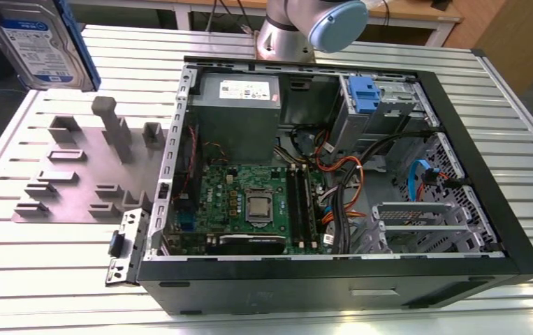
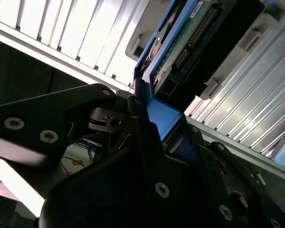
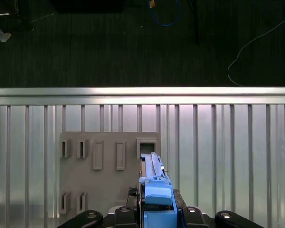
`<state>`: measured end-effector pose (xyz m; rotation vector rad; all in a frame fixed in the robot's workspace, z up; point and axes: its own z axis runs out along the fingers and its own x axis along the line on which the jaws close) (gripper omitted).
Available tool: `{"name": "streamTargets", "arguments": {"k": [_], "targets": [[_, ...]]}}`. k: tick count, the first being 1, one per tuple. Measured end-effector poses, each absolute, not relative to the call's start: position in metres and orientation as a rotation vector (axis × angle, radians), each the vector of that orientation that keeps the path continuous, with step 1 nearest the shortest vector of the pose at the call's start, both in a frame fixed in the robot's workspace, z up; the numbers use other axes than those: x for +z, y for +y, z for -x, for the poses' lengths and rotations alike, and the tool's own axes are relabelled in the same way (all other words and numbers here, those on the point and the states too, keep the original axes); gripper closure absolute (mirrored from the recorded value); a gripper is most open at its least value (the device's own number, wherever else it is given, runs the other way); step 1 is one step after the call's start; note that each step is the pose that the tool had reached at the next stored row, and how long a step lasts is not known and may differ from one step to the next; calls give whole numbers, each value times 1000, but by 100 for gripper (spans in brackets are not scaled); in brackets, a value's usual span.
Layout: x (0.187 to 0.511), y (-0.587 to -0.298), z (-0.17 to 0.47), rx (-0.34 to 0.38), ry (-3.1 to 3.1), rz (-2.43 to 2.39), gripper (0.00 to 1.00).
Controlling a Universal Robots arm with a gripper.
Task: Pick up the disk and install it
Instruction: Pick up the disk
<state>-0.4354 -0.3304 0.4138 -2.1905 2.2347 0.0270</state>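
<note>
Pick-up was judged complete and installation outstanding. The disk [image 1: 38, 42] hung in the air at the exterior view's far left, well above the grey fixture plate [image 1: 70, 181] and touching nothing on the slatted table [image 1: 24, 279]. It was well apart from the open computer case [image 1: 490, 160]. No part of it had entered the case.

The gripper [image 3: 156, 209] was clamped onto the disk's blue carrier [image 2: 161, 114], with a dark finger pressed against each side, as both wrist views showed.

Condition of the disk: a flat silver-grey body with a white-and-blue label facing the exterior camera and a blue frame along its edge. Its connector end and circuit board showed in the second wrist view (no damage could be made out). It was held edge-on above the fixture plate's empty slots.
</note>
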Motion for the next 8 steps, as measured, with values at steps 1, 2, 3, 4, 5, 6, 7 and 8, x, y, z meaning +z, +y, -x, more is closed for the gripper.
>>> {"name": "streamTargets", "arguments": {"k": [1, 2, 3, 4, 5, 6, 7, 8], "targets": [[414, -330, 435, 27, 2235, 2191, 64], [414, -330, 435, 27, 2235, 2191, 64], [415, -330, 435, 27, 2235, 2191, 64], [415, -330, 435, 27, 2235, 2191, 64], [415, -330, 435, 27, 2235, 2191, 64], [415, -330, 435, 27, 2235, 2191, 64], [416, -330, 435, 27, 2235, 2191, 64], [416, -330, 435, 27, 2235, 2191, 64]]}}
